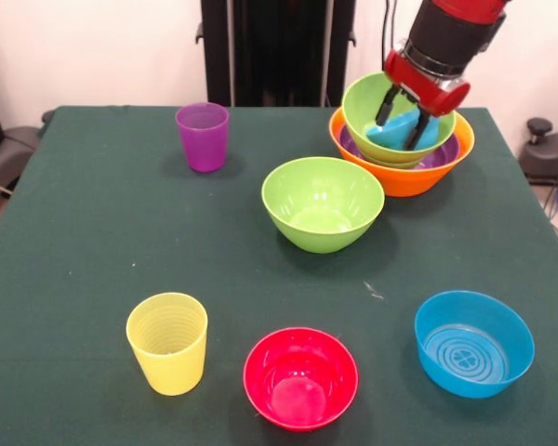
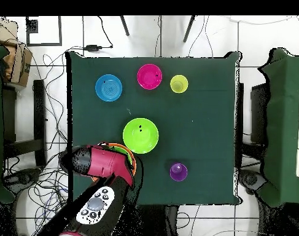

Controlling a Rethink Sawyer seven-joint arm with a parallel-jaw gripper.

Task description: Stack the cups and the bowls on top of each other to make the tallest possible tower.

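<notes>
Red gripper [image 1: 402,119]: a glossy blue plastic bowl [image 1: 405,130] is clamped between its fingers, tilted, inside the nested bowl tower [image 1: 402,165]; jamming is risked if released askew.

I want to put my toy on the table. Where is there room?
The biggest bare patch lies between the purple cup and the yellow cup. It is crowded by the tower, where the gripper reaches in, beside the loose green bowl.
</notes>
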